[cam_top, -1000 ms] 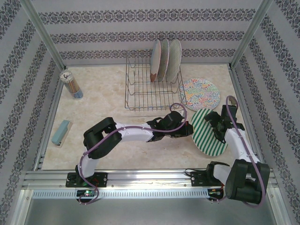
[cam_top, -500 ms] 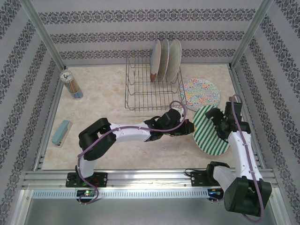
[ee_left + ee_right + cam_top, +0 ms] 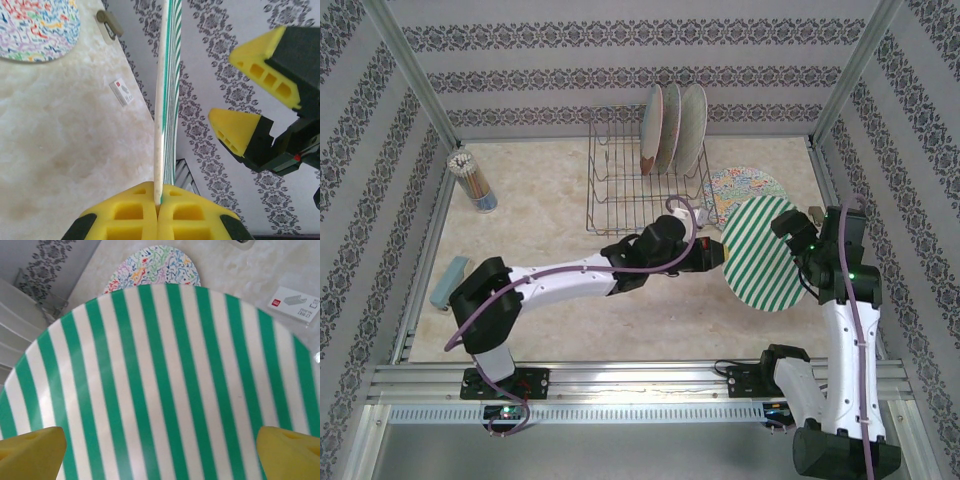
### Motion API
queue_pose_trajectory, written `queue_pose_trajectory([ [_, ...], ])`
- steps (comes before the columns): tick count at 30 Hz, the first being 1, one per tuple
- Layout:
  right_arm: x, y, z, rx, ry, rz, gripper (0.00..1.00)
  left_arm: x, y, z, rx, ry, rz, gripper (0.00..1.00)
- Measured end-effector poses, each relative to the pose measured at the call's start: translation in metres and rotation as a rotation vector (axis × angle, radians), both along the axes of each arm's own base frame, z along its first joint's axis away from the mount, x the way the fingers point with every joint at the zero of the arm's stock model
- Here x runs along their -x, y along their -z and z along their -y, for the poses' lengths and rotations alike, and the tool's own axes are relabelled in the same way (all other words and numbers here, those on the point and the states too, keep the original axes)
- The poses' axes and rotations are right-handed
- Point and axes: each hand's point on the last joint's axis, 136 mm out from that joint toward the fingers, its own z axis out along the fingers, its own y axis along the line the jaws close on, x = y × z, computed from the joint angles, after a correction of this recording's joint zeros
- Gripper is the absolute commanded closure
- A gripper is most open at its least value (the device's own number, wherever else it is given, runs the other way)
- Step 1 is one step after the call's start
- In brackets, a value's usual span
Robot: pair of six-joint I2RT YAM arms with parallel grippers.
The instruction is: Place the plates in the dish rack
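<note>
Five plates and one wire rack: three plates racked, one lying flat, one held tilted.

The rectangular dark-grey wire dish rack stands by the far edge of the table, right of its middle. Three pale round plates stand upright on edge, close side by side, in the rack's far right part. The leftmost shows a rust patch low on its rim; their patterns are too small to tell. A multicolour floral round plate lies flat just right of the rack, near the right edge. The green-and-white striped round plate is clear of the table, tilted face up, its rim pinched by the left gripper.
</note>
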Motion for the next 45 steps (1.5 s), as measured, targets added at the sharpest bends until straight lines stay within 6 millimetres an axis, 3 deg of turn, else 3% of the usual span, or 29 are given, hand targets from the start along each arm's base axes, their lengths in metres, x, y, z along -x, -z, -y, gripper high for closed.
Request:
queue_pose_trajectory([
  [8, 0.011, -0.045, -0.009, 0.035, -0.058, 0.119, 0.02, -0.004, -0.017, -0.031, -0.023, -0.036, 0.052, 1.00],
  [13, 0.005, -0.063, -0.025, 0.012, -0.161, 0.186, 0.04, -0.013, -0.028, -0.058, -0.050, -0.080, 0.078, 1.00],
  [24, -0.045, -0.046, -0.066, -0.187, -0.413, 0.144, 0.04, -0.032, -0.070, -0.123, -0.062, -0.168, 0.169, 1.00],
  [30, -0.046, -0.052, -0.078, -0.206, -0.508, 0.180, 0.04, -0.059, -0.071, -0.169, -0.082, -0.229, 0.144, 1.00],
  [34, -0.046, -0.059, -0.088, -0.204, -0.583, 0.212, 0.03, -0.065, -0.070, -0.192, -0.114, -0.242, 0.134, 1.00],
  [45, -0.052, -0.066, -0.116, -0.268, -0.762, 0.266, 0.08, -0.064, -0.088, -0.227, -0.105, -0.263, 0.149, 1.00],
])
